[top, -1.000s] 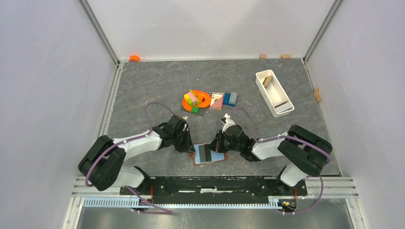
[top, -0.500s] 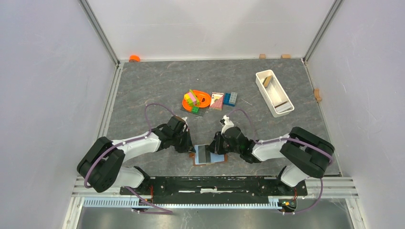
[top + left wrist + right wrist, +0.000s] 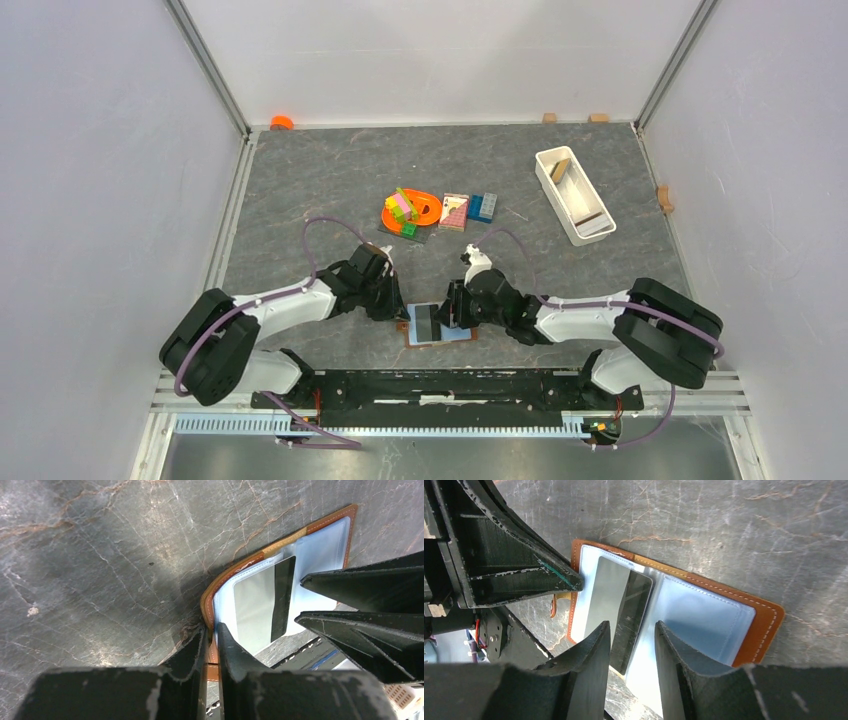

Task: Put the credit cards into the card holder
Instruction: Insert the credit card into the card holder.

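The brown card holder (image 3: 441, 342) lies open near the table's front edge, with clear sleeves inside. A dark grey card (image 3: 424, 320) lies on its left half and looks partly tucked under the left sleeve. My left gripper (image 3: 402, 312) is shut on the holder's left edge, as the left wrist view shows (image 3: 211, 636). My right gripper (image 3: 447, 314) is open just above the holder; in the right wrist view (image 3: 631, 642) its fingers stand either side of the card's (image 3: 636, 607) dark right part. No other cards are in view.
An orange ring toy with coloured bricks (image 3: 410, 210), a pink-and-white block (image 3: 454, 211) and blue bricks (image 3: 482, 207) sit mid-table. A white tray (image 3: 573, 193) stands at the back right. The arm rail runs just in front of the holder.
My right gripper has shifted a little over the holder, and the dark card sits where it did. The left gripper has kept its hold.
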`<control>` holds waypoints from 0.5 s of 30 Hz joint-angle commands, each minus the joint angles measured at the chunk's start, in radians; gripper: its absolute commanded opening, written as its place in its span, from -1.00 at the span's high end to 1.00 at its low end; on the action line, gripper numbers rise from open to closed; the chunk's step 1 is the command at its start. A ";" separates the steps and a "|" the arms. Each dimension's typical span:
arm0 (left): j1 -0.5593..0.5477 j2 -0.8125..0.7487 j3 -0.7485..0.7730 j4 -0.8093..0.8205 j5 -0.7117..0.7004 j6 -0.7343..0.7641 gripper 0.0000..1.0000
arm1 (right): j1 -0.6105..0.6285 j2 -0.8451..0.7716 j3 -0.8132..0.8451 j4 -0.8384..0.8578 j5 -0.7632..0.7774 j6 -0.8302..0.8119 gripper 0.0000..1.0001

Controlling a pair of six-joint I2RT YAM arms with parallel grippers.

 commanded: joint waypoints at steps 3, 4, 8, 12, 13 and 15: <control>-0.003 -0.030 -0.022 0.005 -0.007 -0.024 0.59 | 0.041 0.047 0.044 -0.048 0.002 0.011 0.14; -0.003 -0.034 -0.023 0.006 -0.005 -0.025 0.58 | 0.048 0.053 0.052 -0.050 0.002 0.012 0.14; -0.003 -0.049 -0.026 0.006 -0.001 -0.033 0.54 | 0.062 0.078 0.083 -0.051 0.002 0.017 0.14; -0.003 -0.055 -0.031 0.020 0.017 -0.046 0.49 | 0.075 0.096 0.116 -0.050 0.001 0.017 0.15; -0.003 -0.056 -0.033 0.024 0.023 -0.050 0.48 | 0.079 0.099 0.126 -0.055 0.001 0.017 0.15; -0.003 -0.062 -0.038 0.033 0.030 -0.060 0.46 | 0.085 0.108 0.146 -0.058 0.003 0.017 0.15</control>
